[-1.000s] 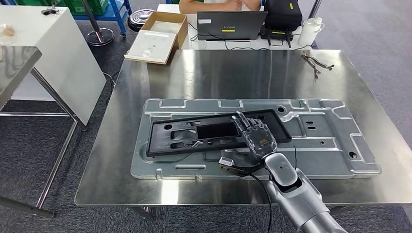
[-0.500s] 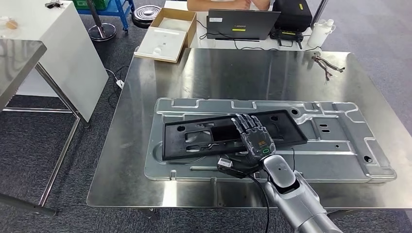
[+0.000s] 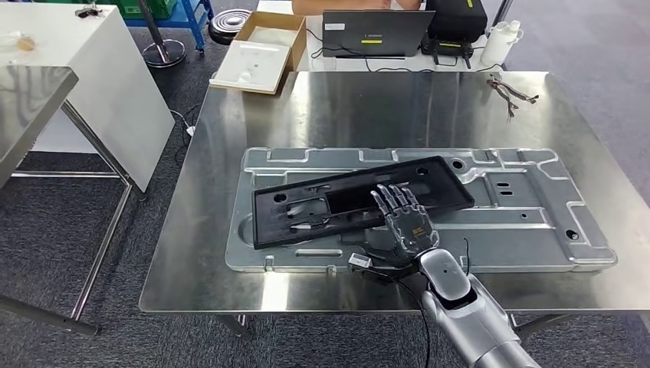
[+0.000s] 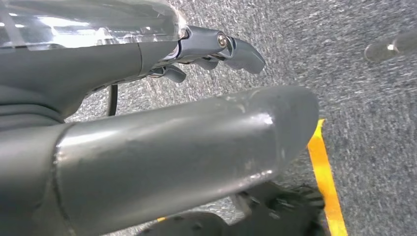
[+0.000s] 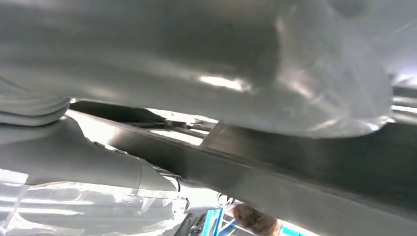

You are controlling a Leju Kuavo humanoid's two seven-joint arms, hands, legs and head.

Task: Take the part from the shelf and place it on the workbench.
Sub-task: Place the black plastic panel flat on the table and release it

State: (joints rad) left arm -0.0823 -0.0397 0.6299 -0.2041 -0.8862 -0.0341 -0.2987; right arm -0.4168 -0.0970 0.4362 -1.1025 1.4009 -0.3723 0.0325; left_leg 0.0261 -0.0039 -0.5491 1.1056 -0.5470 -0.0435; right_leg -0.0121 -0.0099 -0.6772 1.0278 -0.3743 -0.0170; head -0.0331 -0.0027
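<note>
Part: black flat frame [image 3: 360, 199] lies tilted on the grey metal panel [image 3: 529, 222], left end nearer, right end farther.
Panel: rests flat on the steel workbench [image 3: 383, 100].
Right hand [image 3: 404, 222]: over the near edge of the black frame, fingers [image 3: 391, 198] stretched across it; whether it grips or only rests there, cannot tell. The right wrist view is too blurred to settle it.
Left hand [image 4: 231, 46]: hangs above grey carpet, holding nothing, fingers loosely apart.
Far side: laptop [image 3: 372, 31], cardboard box [image 3: 260, 50], white bottle [image 3: 497, 42].
Far right on bench: small wire bundle [image 3: 512, 92].
</note>
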